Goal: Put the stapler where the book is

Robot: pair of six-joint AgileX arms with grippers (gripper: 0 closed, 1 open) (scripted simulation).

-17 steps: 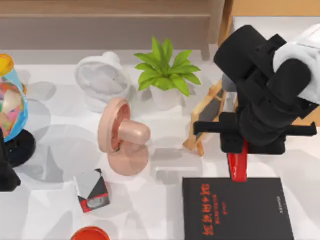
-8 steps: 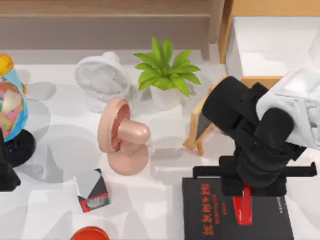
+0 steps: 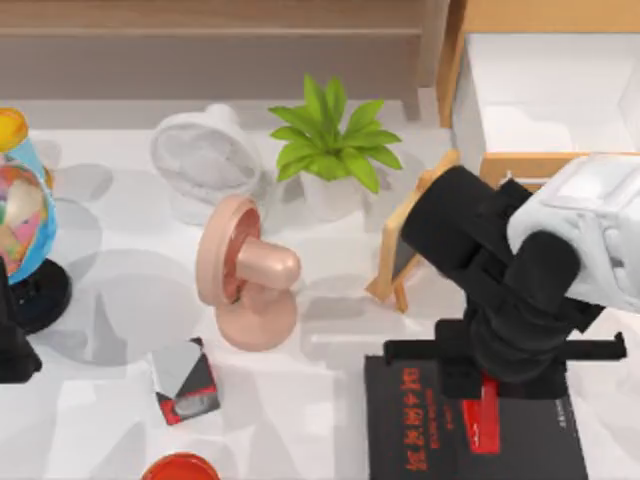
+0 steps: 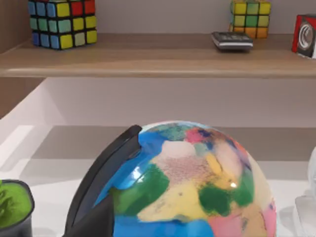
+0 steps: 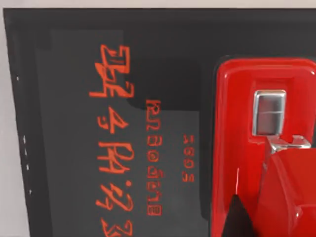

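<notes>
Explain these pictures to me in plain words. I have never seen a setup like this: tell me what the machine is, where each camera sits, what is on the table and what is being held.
This is a simulated pair of AgileX arms at a white table. The top view looks down at a slant. The right gripper holds a red stapler over a black book. The right wrist view, from that arm's own camera, shows the stapler against the book's cover. The left arm is parked at the table's left edge; its wrist camera faces a globe. Also on the table: a plant, a white fan, a pink fan, an easel and a small box.
</notes>
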